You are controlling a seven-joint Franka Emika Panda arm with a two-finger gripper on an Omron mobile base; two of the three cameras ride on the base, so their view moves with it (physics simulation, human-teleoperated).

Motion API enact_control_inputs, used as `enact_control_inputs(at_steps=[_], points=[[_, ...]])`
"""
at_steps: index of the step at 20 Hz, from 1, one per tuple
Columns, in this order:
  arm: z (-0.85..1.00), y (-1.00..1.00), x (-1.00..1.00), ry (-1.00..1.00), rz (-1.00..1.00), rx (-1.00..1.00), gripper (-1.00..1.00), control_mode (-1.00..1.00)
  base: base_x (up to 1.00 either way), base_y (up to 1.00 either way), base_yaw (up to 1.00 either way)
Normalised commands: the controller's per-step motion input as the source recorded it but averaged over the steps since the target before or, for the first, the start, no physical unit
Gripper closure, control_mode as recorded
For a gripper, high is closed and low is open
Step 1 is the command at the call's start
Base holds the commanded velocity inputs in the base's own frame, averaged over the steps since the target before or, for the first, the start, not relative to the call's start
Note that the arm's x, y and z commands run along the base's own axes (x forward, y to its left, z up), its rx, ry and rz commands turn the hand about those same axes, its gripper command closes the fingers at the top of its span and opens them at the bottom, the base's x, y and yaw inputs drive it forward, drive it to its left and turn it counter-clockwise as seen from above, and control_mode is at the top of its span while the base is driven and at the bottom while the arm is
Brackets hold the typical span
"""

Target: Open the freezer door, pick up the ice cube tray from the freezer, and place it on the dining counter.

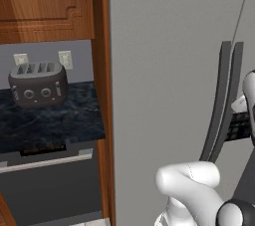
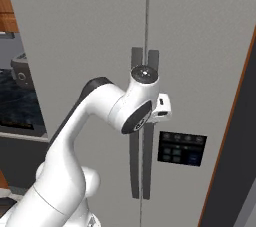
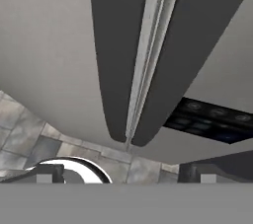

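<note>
The freezer (image 1: 164, 70) (image 2: 75, 31) (image 3: 49, 45) is a tall light-grey appliance with both doors shut. Two long dark-grey bowed handles (image 1: 221, 100) (image 2: 134, 171) (image 3: 118, 45) run side by side along the seam between the doors. My gripper (image 3: 126, 177) is open, its fingertips (image 3: 45, 177) spread wide with nothing between them, just in front of the lower part of the handles. In the right base view my white hand (image 2: 150, 96) hangs in front of the handles at mid height. The ice cube tray is hidden behind the shut doors. The dining counter is out of view.
A dark control panel (image 2: 181, 148) (image 3: 212, 122) sits on the right door beside the handles. Left of the freezer are a reddish wooden cabinet (image 1: 45, 1), a dark marbled worktop (image 1: 50, 120) with a toaster (image 1: 37, 84), and a grey appliance front (image 1: 50, 180) below. Tiled floor (image 3: 20, 134) lies beneath.
</note>
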Motion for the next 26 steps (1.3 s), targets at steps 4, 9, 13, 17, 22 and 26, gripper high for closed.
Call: enact_control_inputs(at_steps=[4, 9, 13, 17, 22, 26], points=[[-0.05, -0.66, -0.01, -0.16, 0.03, 0.0, -1.0, -1.0, 0.0, 0.0, 0.0], [-0.02, -0.52, 0.0, -0.17, 0.05, 0.0, -1.0, -1.0, 0.0, 0.0, 0.0], [0.0, -0.28, 0.0, -0.19, 0.05, 0.01, -1.0, -1.0, 0.0, 0.0, 0.0], [0.0, 0.0, 0.0, -0.2, 0.04, 0.01, -1.0, -1.0, 0.0, 0.0, 0.0], [0.0, 0.06, 0.13, -0.21, 0.0, 0.01, -1.0, -1.0, 0.0, 0.0, 0.0], [0.0, 0.2, 0.29, -0.22, 0.0, 0.01, -1.0, -1.0, 0.0, 0.0, 0.0]])
